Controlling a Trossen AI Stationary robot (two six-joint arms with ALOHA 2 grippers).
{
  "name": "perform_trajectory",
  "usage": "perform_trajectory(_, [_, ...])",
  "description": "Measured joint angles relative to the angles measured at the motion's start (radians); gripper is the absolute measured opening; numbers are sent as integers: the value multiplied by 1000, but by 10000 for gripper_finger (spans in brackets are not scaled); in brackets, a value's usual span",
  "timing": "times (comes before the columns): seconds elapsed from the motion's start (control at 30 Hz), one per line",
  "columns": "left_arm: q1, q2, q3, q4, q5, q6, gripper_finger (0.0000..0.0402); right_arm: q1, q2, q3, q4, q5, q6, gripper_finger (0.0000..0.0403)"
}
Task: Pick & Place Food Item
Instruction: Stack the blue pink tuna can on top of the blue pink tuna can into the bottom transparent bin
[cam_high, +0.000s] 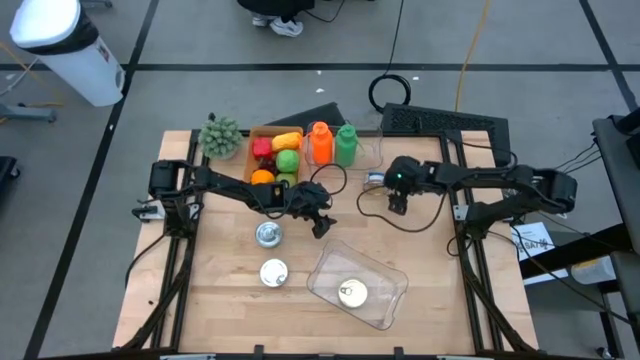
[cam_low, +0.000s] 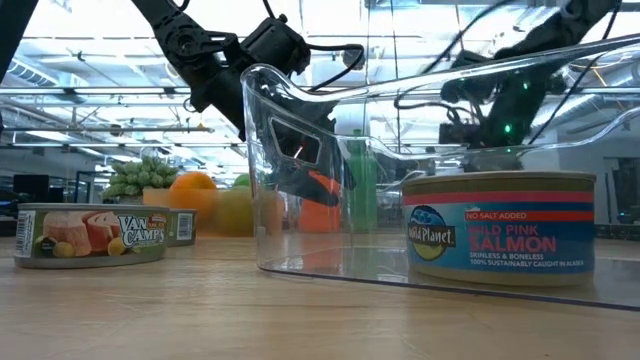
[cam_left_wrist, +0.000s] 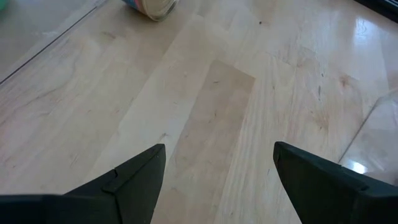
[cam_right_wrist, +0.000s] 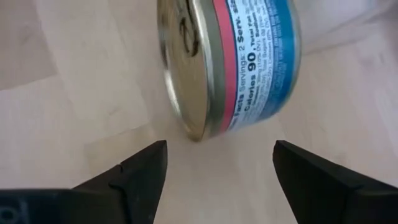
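Overhead and table-level views of a two-arm station at a wooden table (cam_high: 220, 300).

Left arm: reaches from the left edge rightward across the middle of the table, with the left gripper (cam_high: 322, 222) hanging just off the far-left corner of a clear plastic bin (cam_high: 385, 300). Its wrist view shows the two dark fingers (cam_left_wrist: 124, 180) spread apart over bare wood, holding nothing and touching nothing; a tin's edge lies beyond them and the bin's corner shows to one side.

Right arm: extends from the right edge leftward along the far half of the table, elbow raised, with the right gripper (cam_high: 397, 203) pointing down near a small can (cam_high: 375, 180) that lies close to the far edge, just right of the bottles. In its wrist view the fingers (cam_right_wrist: 134, 171) stand well apart with the blue-and-pink-labelled can (cam_right_wrist: 242, 62) between and just beyond them, on its side; no contact is visible and nothing is held.

Task items: a Wild Planet pink salmon can (cam_low: 498, 228) stands upright inside the bin at the near right. Two further tins sit on the open table left of the bin, one nearer (cam_high: 274, 272) and one farther (cam_high: 268, 234); in the low view the nearer one reads as a Van Camp's tin (cam_low: 92, 235).

Far edge: a box of toy fruit (cam_high: 275, 157), an orange bottle (cam_high: 320, 143), a green bottle (cam_high: 346, 144) and a green artificial plant (cam_high: 220, 136).
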Motion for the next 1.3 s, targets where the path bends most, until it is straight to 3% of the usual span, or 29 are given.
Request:
perform_trajectory(0.47, [-1,0,0,-6,0,-5,310,-3,10,-179,477,-7,-109,301])
perform_trajectory(0.67, [-1,0,0,-5,0,-8,310,-4,10,-232,540,-149,-75,287])
perform_trajectory(0.9, [-1,0,0,-2,0,-9,310,38,10,-255,678,-208,61,211])
perform_trajectory(1.1, [-1,0,0,7,0,-14,310,61,10,-285,816,-116,212,122])
perform_trajectory(1.2, [-1,0,0,7,0,-27,310,72,10,-297,852,-104,266,102])
perform_trajectory(1.3, [-1,0,0,7,0,-28,310,86,10,-302,853,-104,290,106])
